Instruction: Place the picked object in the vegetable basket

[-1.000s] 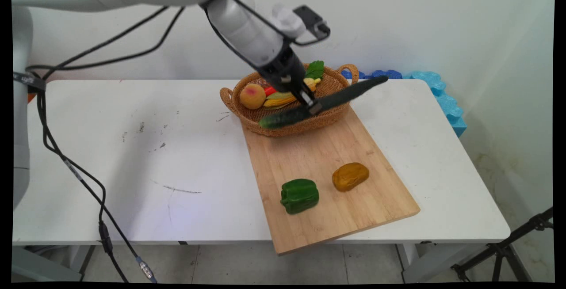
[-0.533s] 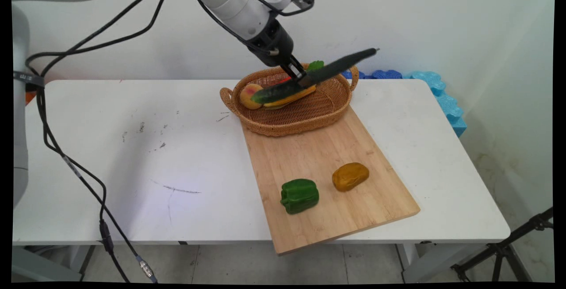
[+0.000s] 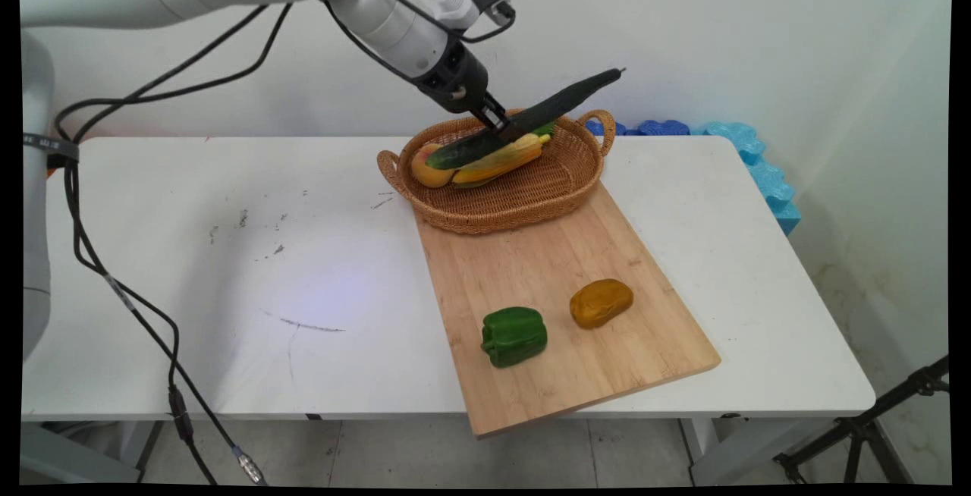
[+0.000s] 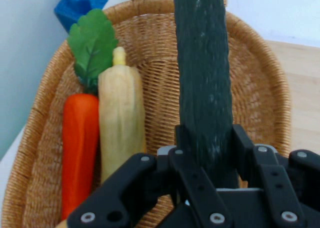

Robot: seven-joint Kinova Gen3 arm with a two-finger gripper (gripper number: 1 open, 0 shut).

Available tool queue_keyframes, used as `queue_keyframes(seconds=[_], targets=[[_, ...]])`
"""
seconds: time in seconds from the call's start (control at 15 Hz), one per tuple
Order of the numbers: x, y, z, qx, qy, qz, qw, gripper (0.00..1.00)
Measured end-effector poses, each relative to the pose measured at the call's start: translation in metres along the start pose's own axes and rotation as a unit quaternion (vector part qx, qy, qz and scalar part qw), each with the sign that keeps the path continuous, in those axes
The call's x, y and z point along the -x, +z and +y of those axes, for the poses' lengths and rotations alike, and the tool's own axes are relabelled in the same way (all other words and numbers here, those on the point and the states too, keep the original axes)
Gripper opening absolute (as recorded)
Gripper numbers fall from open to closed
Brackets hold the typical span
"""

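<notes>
My gripper is shut on a long dark green cucumber, gripping it near its middle. The cucumber hangs tilted above the wicker basket, its right end raised toward the wall, its left end low over the basket's contents. In the basket lie a peach, a yellow corn cob and an orange carrot with a green leaf.
A wooden cutting board runs from the basket to the table's front edge, carrying a green bell pepper and a brown potato. Blue foam pieces lie at the table's far right. Black cables hang at the left.
The gripper has carried the cucumber back from over the basket's front rim to above the basket's middle, and the cucumber now tilts more steeply.
</notes>
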Motion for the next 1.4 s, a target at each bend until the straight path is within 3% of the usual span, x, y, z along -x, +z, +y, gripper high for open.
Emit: queue_keyframes(seconds=[0.47, 1.07, 1.13, 1.4], targets=[[0.028, 0.043, -0.019, -0.012, -0.006, 0.025, 0.9996, 0.0], [0.053, 0.076, -0.028, -0.018, -0.018, 0.036, 0.999, 0.0], [0.054, 0.079, -0.028, -0.019, -0.019, 0.038, 0.9989, 1.0], [0.058, 0.085, -0.029, -0.022, -0.025, 0.042, 0.9986, 1.0]])
